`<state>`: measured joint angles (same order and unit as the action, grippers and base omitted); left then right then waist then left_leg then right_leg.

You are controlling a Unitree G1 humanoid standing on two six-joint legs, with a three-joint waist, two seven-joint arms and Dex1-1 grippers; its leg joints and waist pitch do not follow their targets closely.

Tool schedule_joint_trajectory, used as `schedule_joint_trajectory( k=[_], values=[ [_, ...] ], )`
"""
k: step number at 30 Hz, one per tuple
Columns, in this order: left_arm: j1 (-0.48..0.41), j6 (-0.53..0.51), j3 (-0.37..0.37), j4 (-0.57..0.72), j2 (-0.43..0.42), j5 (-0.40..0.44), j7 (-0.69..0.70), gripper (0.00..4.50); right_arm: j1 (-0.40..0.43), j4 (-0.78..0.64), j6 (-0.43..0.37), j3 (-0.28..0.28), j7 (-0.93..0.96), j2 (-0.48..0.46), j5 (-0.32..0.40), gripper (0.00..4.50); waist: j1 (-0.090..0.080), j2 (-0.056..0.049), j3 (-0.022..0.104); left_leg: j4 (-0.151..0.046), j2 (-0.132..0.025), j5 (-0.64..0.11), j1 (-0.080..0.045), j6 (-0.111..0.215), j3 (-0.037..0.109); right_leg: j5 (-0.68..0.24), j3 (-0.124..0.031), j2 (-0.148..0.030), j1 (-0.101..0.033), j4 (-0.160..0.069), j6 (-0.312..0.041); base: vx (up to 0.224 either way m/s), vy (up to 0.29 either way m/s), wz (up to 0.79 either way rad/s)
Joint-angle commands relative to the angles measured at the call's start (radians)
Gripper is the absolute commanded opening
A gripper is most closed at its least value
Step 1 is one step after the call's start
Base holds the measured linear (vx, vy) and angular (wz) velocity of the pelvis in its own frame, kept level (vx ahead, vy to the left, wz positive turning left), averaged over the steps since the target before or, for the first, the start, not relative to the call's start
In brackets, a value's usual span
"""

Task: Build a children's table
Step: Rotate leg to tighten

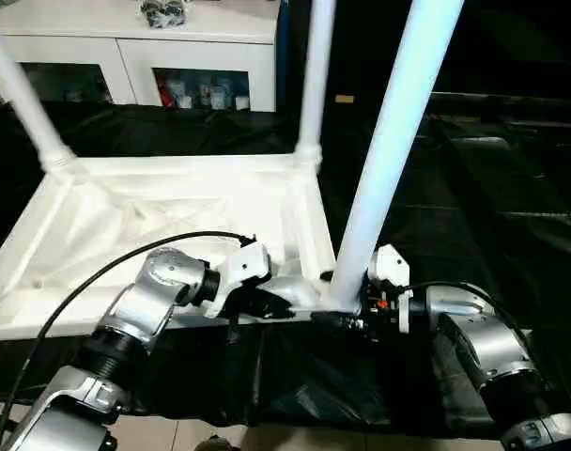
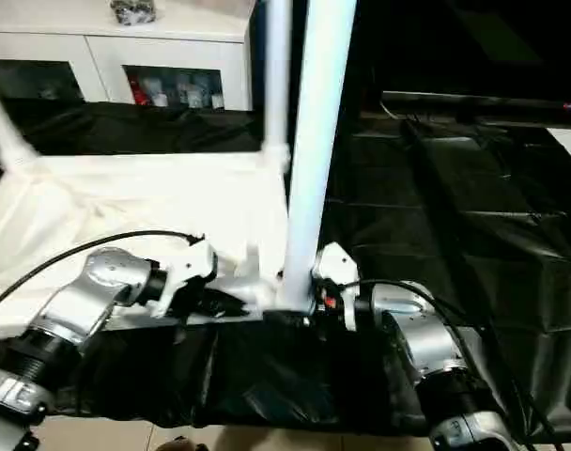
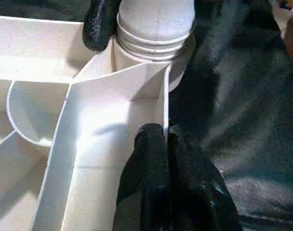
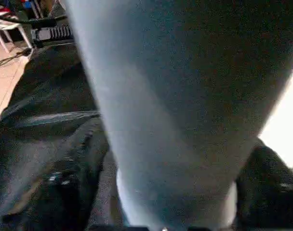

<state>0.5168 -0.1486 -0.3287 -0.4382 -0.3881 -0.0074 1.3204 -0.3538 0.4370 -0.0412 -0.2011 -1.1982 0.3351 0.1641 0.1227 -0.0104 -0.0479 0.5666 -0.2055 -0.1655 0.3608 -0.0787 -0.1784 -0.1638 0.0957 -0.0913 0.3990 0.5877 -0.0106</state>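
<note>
The children's table top lies upside down on the black cloth, ribbed underside up. Two white legs stand in its far corners, one at the left and one at the middle. A third leg rises from the near right corner socket. My right gripper is shut on this leg's base, a black finger on each side. My left gripper is shut on the top's rim wall, a fingertip on each side, just beside that socket.
A white cabinet with glass doors stands behind the work surface. Black cloth covers the surface to the right of the table top. Its near edge hangs over a tiled floor. A black cable loops over my left forearm.
</note>
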Motion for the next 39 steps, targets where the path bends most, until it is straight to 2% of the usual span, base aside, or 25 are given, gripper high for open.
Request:
schedule_joint_trajectory(
  k=[1,2,9,10,11,14,16,19,21,22,24,25,27,29,32,34,39],
  values=[
    [0.032,0.023,0.003,0.022,0.02,-0.017,-0.019,0.0,0.018,-0.034,-0.014,-0.076,-0.06,-0.021,0.004,3.29,-0.001,0.002,0.062,-0.064,-0.03,-0.289,-0.012,0.038,0.005,-0.325,-0.05,-0.058,-0.045,-0.074,-0.187,0.0,0.0,0.0],
    [0.031,0.023,0.002,0.022,0.021,-0.017,-0.018,0.0,0.019,-0.035,-0.014,-0.077,-0.06,-0.022,0.003,3.08,0.0,0.002,0.062,-0.065,-0.03,-0.288,-0.01,0.037,0.006,-0.324,-0.05,-0.059,-0.046,-0.073,-0.189,0.0,0.0,0.0],
    [0.023,0.016,0.009,0.028,0.038,-0.024,-0.045,0.0,0.023,-0.036,-0.025,-0.057,-0.004,-0.046,0.0,2.72,0.003,0.003,0.062,-0.063,-0.03,-0.28,-0.009,0.036,0.005,-0.321,-0.05,-0.059,-0.045,-0.071,-0.187,0.0,0.0,0.0],
    [0.022,0.013,0.014,0.025,0.051,-0.019,-0.073,0.0,0.016,-0.01,-0.002,-0.046,0.047,-0.063,-0.017,2.71,0.002,0.006,0.061,-0.064,-0.03,-0.282,-0.009,0.035,0.005,-0.327,-0.05,-0.06,-0.046,-0.072,-0.185,0.0,0.0,0.0],
    [0.021,0.013,0.016,0.023,0.061,-0.014,-0.094,0.0,0.01,0.012,0.012,-0.037,0.088,-0.076,-0.031,2.69,0.001,0.006,0.06,-0.064,-0.03,-0.285,-0.008,0.032,0.006,-0.337,-0.05,-0.061,-0.045,-0.072,-0.183,0.0,0.0,0.0],
    [0.021,0.004,0.031,0.015,0.108,-0.004,-0.182,0.0,-0.018,0.09,0.025,-0.004,0.245,-0.131,-0.067,2.67,-0.011,0.007,0.056,-0.067,-0.025,-0.326,-0.014,0.008,0.01,-0.451,-0.046,-0.064,-0.039,-0.086,-0.149,0.0,0.0,0.0],
    [0.024,-0.006,0.04,0.01,0.147,0.007,-0.253,0.0,-0.04,0.141,0.014,0.022,0.368,-0.177,-0.084,2.67,-0.019,0.009,0.053,-0.068,-0.023,-0.34,-0.012,0.003,0.013,-0.499,-0.044,-0.064,-0.041,-0.091,-0.13,0.0,0.0,0.0],
    [0.031,-0.017,0.04,0.002,0.189,0.027,-0.329,0.0,-0.065,0.193,-0.015,0.048,0.511,-0.229,-0.102,2.67,-0.034,0.009,0.053,-0.067,-0.021,-0.352,-0.013,0.0,0.014,-0.525,-0.043,-0.063,-0.035,-0.098,-0.112,0.0,0.0,0.0],
    [0.039,-0.03,0.041,-0.007,0.215,0.038,-0.378,0.0,-0.084,0.23,-0.041,0.067,0.605,-0.26,-0.113,2.67,-0.038,0.009,0.054,-0.069,-0.021,-0.345,-0.009,-0.001,0.016,-0.517,-0.042,-0.062,-0.039,-0.095,-0.11,0.0,0.0,0.0],
    [0.05,-0.036,0.045,-0.021,0.245,0.049,-0.433,0.0,-0.106,0.272,-0.053,0.087,0.693,-0.294,-0.121,2.67,-0.041,0.007,0.052,-0.068,-0.019,-0.356,-0.013,-0.001,0.015,-0.53,-0.042,-0.061,-0.033,-0.1,-0.104,0.0,0.0,0.0],
    [0.062,-0.04,0.051,-0.036,0.269,0.06,-0.478,0.0,-0.119,0.296,-0.058,0.101,0.748,-0.319,-0.121,2.67,-0.042,0.007,0.052,-0.066,-0.017,-0.358,-0.017,-0.004,0.013,-0.539,-0.042,-0.061,-0.03,-0.102,-0.102,0.0,0.0,0.0],
    [0.08,-0.031,0.055,-0.063,0.307,0.078,-0.539,0.0,-0.141,0.334,-0.05,0.107,0.813,-0.351,-0.133,2.67,-0.038,0.005,0.055,-0.066,-0.019,-0.348,-0.016,0.001,0.014,-0.514,-0.044,-0.061,-0.031,-0.1,-0.103,0.0,0.0,0.0],
    [0.084,-0.032,0.054,-0.07,0.331,0.076,-0.554,0.0,-0.15,0.349,-0.03,0.105,0.826,-0.369,-0.138,2.67,-0.039,0.006,0.054,-0.067,-0.018,-0.351,-0.015,0.0,0.013,-0.504,-0.042,-0.059,-0.032,-0.1,-0.103,0.0,0.0,0.0],
    [0.081,-0.034,0.048,-0.063,0.337,0.074,-0.549,0.0,-0.153,0.351,-0.024,0.111,0.816,-0.376,-0.128,3.23,-0.036,0.006,0.057,-0.067,-0.019,-0.343,-0.012,0.009,0.013,-0.465,-0.045,-0.06,-0.035,-0.096,-0.111,0.0,0.0,0.0],
    [0.072,-0.038,0.043,-0.048,0.329,0.073,-0.529,0.0,-0.155,0.346,-0.031,0.116,0.785,-0.376,-0.115,3.46,-0.036,0.005,0.058,-0.068,-0.019,-0.335,-0.009,0.016,0.012,-0.431,-0.047,-0.058,-0.037,-0.09,-0.121,0.0,0.0,0.0],
    [0.066,-0.033,0.041,-0.041,0.316,0.072,-0.512,0.0,-0.153,0.336,-0.017,0.101,0.762,-0.363,-0.129,3.72,-0.035,0.004,0.057,-0.068,-0.019,-0.334,-0.008,0.017,0.011,-0.428,-0.047,-0.058,-0.038,-0.09,-0.124,0.0,0.0,0.0],
    [0.039,-0.007,0.035,-0.007,0.251,0.047,-0.391,0.0,-0.12,0.28,0.021,0.053,0.6,-0.289,-0.13,3.72,-0.034,0.005,0.058,-0.068,-0.021,-0.32,-0.004,0.028,0.011,-0.402,-0.049,-0.06,-0.042,-0.087,-0.131,0.0,0.0,0.0]
  ],
)
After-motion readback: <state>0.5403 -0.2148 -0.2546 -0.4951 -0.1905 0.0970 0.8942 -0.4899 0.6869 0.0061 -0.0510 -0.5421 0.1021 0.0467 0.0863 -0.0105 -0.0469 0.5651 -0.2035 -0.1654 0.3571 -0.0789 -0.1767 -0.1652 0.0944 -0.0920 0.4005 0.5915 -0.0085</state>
